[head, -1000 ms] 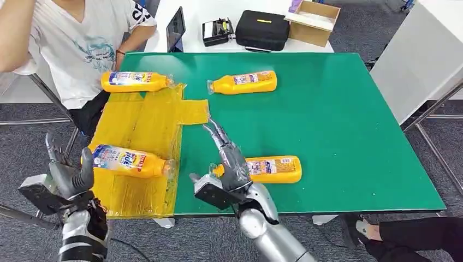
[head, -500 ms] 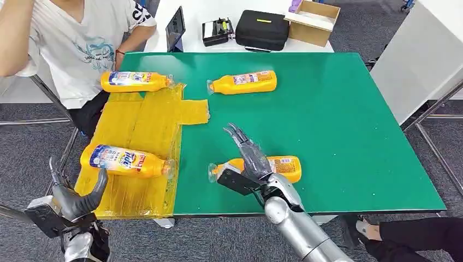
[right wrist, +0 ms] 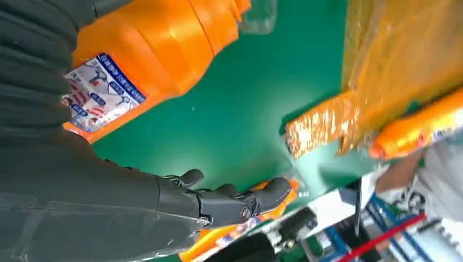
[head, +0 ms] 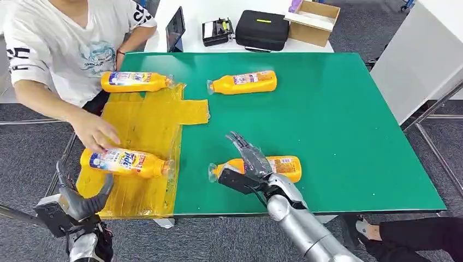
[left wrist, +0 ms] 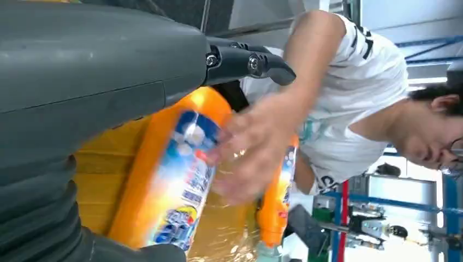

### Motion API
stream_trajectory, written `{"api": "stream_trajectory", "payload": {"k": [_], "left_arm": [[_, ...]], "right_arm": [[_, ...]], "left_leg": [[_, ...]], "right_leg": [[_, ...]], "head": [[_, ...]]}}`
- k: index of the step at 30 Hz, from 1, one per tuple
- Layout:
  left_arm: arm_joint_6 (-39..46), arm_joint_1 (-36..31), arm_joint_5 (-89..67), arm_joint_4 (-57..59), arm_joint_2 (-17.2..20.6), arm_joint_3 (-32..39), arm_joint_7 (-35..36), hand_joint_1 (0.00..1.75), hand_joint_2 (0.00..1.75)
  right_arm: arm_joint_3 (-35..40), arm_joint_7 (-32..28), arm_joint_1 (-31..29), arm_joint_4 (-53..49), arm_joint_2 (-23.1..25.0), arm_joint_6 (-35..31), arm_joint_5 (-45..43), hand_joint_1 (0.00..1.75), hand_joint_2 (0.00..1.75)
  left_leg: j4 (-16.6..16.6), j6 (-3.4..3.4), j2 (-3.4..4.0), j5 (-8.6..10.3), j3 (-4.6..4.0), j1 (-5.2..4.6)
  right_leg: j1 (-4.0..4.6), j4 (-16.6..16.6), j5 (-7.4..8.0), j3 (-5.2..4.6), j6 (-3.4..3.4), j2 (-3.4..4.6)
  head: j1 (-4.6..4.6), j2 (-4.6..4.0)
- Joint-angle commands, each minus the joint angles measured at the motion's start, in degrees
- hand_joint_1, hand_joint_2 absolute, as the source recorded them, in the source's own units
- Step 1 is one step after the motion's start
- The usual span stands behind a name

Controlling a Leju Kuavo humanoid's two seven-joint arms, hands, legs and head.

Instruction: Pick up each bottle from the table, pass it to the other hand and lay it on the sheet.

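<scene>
Right hand (head: 252, 162) hovers, fingers (head: 240, 143) spread, over an orange bottle (head: 278, 167).

Silver jointed right arm (head: 306, 232), dark-fingered right robot hand (head: 252, 159), grey ribbed wrist cover (right wrist: 33, 82)

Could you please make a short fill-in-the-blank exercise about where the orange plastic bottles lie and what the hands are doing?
1. The number of orange plastic bottles lying on the yellow sheet is ____.
2. The robot's right hand is over a bottle lying on the ____ mat.
3. A person's hand touches the bottle at the ____ end of the sheet.
4. The robot's left hand holds ____.

Missing words: two; green; near; nothing
</scene>
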Motion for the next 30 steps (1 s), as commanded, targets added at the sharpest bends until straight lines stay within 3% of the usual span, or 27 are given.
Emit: {"api": "stream_trajectory", "payload": {"k": [1, 14, 25, 30], "left_arm": [[-0.62, -2.41, -1.14, 7.01, -0.12, 0.28, -0.22, 0.00, 1.75], [-1.38, -2.70, -3.27, 8.18, 0.45, -1.83, 0.16, 0.00, 1.75], [-1.32, -2.80, -3.47, 8.33, 0.55, -2.00, 0.27, 0.00, 1.75], [-0.31, -4.53, -3.97, 11.65, 0.88, -2.38, 0.33, 0.00, 1.75]], "right_arm": [[6.06, 2.23, -6.34, 5.77, -4.82, 3.14, 0.08, 0.00, 1.75], [13.26, 5.31, -9.86, 5.87, -12.74, 10.20, -5.01, 0.00, 1.75], [13.80, 5.36, -9.74, 5.91, -12.86, 10.37, -5.25, 0.00, 1.75], [17.12, 4.65, -10.58, 3.96, -17.15, 13.40, -8.40, 0.00, 1.75]], "left_leg": [[-0.02, 0.02, 0.04, -0.03, 0.11, 0.00], [0.03, 0.01, 0.05, -0.08, 0.17, 0.01], [0.03, 0.00, 0.09, -0.09, 0.19, 0.03], [0.03, 0.02, 0.00, -0.07, 0.17, 0.03]], "right_leg": [[0.03, -0.04, -0.02, 0.13, -0.11, -0.02], [0.06, -0.02, -0.07, 0.21, -0.18, -0.04], [0.08, -0.03, -0.05, 0.22, -0.20, 0.00], [0.08, -0.04, -0.07, 0.24, -0.19, -0.09]], "head": [[0.00, 0.00], [0.00, 0.00], [0.00, 0.00], [0.00, 0.00]]}}
